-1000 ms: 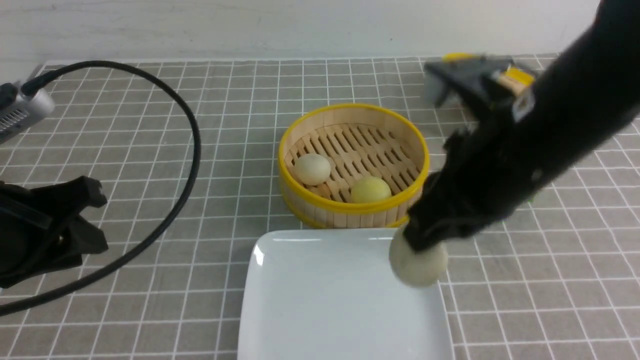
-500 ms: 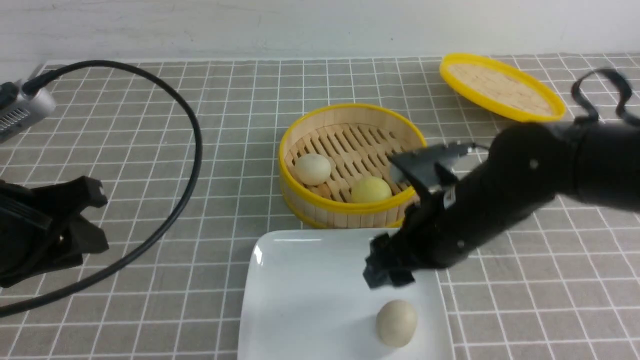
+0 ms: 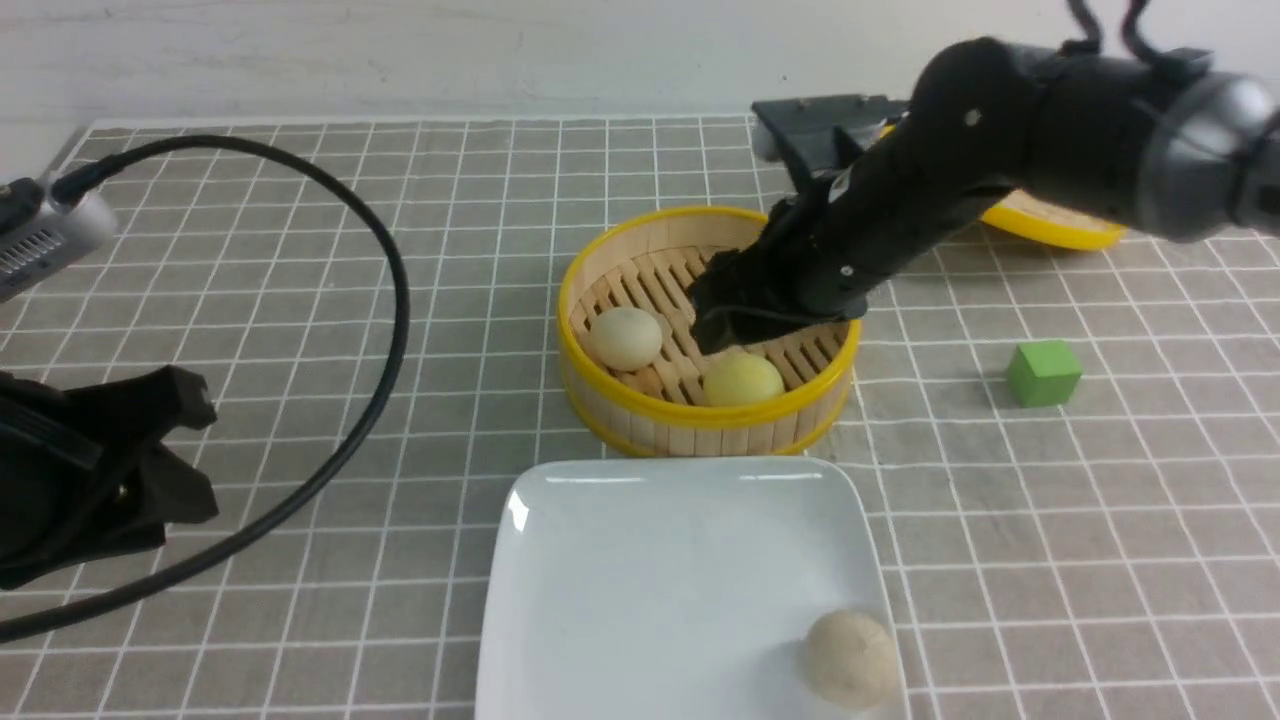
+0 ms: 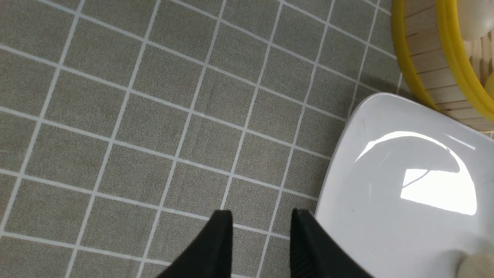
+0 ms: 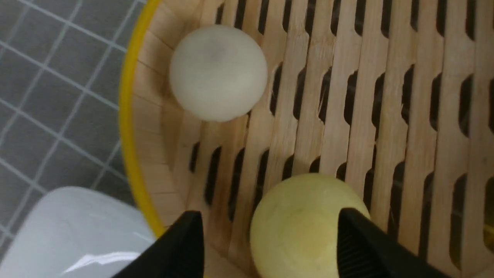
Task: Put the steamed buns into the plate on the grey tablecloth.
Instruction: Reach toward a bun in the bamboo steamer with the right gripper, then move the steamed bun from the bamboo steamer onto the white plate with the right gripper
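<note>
A beige steamed bun point(image 3: 850, 660) lies free in the near right corner of the white plate point(image 3: 650, 580) on the grey tablecloth point(image 3: 300, 250). It also shows in the left wrist view point(image 4: 474, 266). An off-white bun point(image 3: 625, 337) and a pale yellow bun point(image 3: 742, 380) lie in the bamboo steamer point(image 3: 600, 400). My right gripper point(image 3: 725, 325) hangs open above the steamer. In the right wrist view its jaws point(image 5: 268, 216) stand on either side of the yellow bun point(image 5: 301, 227), with the off-white bun point(image 5: 218, 73) beyond. My left gripper point(image 3: 205, 450) rests at the far left, slightly open and empty point(image 4: 262, 220).
A green cube point(image 3: 1043, 372) sits right of the steamer. The yellow-rimmed lid point(image 3: 1050, 225) lies at the back right, mostly behind my right arm. A black cable point(image 3: 390, 300) loops over the cloth on the left, from a silver device point(image 3: 40, 230).
My right gripper let go of the beige bun over the plate. The bun rolled to the plate's near right corner. The gripper moved back over the steamer, open above the yellow bun.
</note>
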`<state>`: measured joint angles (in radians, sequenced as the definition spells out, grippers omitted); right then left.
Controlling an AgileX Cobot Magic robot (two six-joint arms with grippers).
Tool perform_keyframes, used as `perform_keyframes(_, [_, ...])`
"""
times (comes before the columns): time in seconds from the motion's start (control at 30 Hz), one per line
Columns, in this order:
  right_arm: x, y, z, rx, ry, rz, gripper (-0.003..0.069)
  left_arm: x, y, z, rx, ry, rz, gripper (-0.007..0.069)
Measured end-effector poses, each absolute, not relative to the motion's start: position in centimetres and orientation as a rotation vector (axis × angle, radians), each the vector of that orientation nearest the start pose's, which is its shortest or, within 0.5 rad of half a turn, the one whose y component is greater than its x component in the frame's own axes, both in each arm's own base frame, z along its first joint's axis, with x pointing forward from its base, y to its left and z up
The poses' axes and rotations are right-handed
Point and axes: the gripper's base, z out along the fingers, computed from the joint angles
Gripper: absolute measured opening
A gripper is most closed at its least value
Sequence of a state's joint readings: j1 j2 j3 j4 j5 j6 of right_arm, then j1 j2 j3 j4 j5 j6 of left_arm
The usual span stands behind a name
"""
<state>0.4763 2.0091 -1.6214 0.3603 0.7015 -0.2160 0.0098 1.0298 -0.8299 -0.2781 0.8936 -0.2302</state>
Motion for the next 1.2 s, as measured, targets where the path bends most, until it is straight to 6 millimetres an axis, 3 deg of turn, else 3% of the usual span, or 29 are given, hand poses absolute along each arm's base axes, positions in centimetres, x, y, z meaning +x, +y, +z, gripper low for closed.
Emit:
perform_keyframes(0.03, [39.7, 22.7, 22.2, -0.632, 2.527, 0.476, 0.0426, 18.8, -1.7, 30.4, -0.450, 2.541, -0.422, 0.0244])
perform_keyframes(0.13, [40.2, 22.7, 20.5, -0.661, 2.551, 0.428, 0.0368, 18.8, -1.7, 30.4, -0.446, 2.542, -0.413, 0.0244])
perform_keyframes(0.23, [40.3, 22.7, 20.6, -0.666, 2.547, 0.423, 0.0288, 18.8, -1.7, 30.4, -0.445, 2.543, -0.410, 0.0244])
perform_keyframes(0.3, [40.2, 22.7, 21.3, -0.672, 2.543, 0.426, 0.0171, 18.8, -1.7, 30.4, -0.445, 2.543, -0.410, 0.0244])
perform_keyframes(0.33, [40.0, 22.6, 22.1, -0.683, 2.542, 0.427, 0.0059, 18.8, -1.7, 30.4, -0.445, 2.543, -0.410, 0.0244])
perform_keyframes(0.37, [39.7, 22.5, 22.9, -0.685, 2.533, 0.431, 0.0033, 18.8, -1.7, 30.4, -0.445, 2.545, -0.410, 0.0244])
perform_keyframes(0.43, [38.9, 22.1, 25.0, -0.697, 2.521, 0.442, 0.0020, 18.8, -1.7, 30.4, -0.445, 2.553, -0.410, 0.0244])
perform_keyframes(0.53, [36.2, 21.0, 30.1, -0.731, 2.496, 0.475, 0.0020, 18.7, -1.7, 30.3, -0.444, 2.563, -0.409, 0.0244])
perform_keyframes(0.57, [36.1, 21.0, 30.6, -0.729, 2.485, 0.479, 0.0020, 18.7, -1.7, 30.3, -0.444, 2.564, -0.409, 0.0244])
perform_keyframes(0.6, [34.2, 20.3, 33.2, -0.744, 2.477, 0.519, 0.0022, 18.7, -1.7, 30.3, -0.444, 2.566, -0.409, 0.0244])
perform_keyframes(0.63, [33.6, 20.1, 33.8, -0.755, 2.484, 0.532, 0.0022, 18.7, -1.7, 30.3, -0.444, 2.566, -0.409, 0.0244])
perform_keyframes(0.67, [31.0, 19.5, 36.1, -0.772, 2.480, 0.609, 0.0021, 18.6, -1.7, 30.3, -0.444, 2.567, -0.409, 0.0244])
perform_keyframes(0.7, [29.6, 19.3, 37.0, -0.778, 2.473, 0.656, 0.0021, 18.6, -1.7, 30.3, -0.444, 2.568, -0.409, 0.0244])
perform_keyframes(0.73, [29.5, 19.3, 36.8, -0.783, 2.481, 0.656, 0.0021, 18.6, -1.7, 30.3, -0.444, 2.568, -0.409, 0.0244])
perform_keyframes(0.77, [27.6, 19.3, 36.8, -0.807, 2.491, 0.719, 0.0021, 18.6, -1.7, 30.3, -0.444, 2.570, -0.409, 0.0244])
perform_keyframes(0.8, [26.9, 19.4, 36.8, -0.812, 2.489, 0.745, 0.0021, 18.6, -1.7, 30.3, -0.444, 2.571, -0.409, 0.0244])
perform_keyframes(0.87, [24.5, 20.1, 34.1, -0.841, 2.541, 0.838, 0.0021, 18.6, -1.7, 30.2, -0.444, 2.579, -0.410, 0.0244])
perform_keyframes(0.9, [23.5, 20.7, 31.8, -0.837, 2.575, 0.870, 0.0021, 18.5, -1.7, 30.2, -0.444, 2.582, -0.410, 0.0244])
perform_keyframes(0.93, [23.5, 20.8, 31.8, -0.838, 2.573, 0.875, 0.0021, 18.5, -1.7, 30.2, -0.444, 2.582, -0.410, 0.0244])
perform_keyframes(0.97, [22.7, 21.5, 28.7, -0.824, 2.591, 0.881, 0.0021, 18.5, -1.7, 30.2, -0.444, 2.582, -0.410, 0.0244])
perform_keyframes(1.07, [22.4, 22.3, 24.4, -0.812, 2.559, 0.820, 0.0021, 18.5, -1.7, 30.2, -0.444, 2.582, -0.410, 0.0244])
perform_keyframes(1.2, [23.8, 22.9, 21.3, -0.741, 2.540, 0.755, 0.0031, 18.5, -1.7, 30.2, -0.444, 2.582, -0.408, 0.0244])
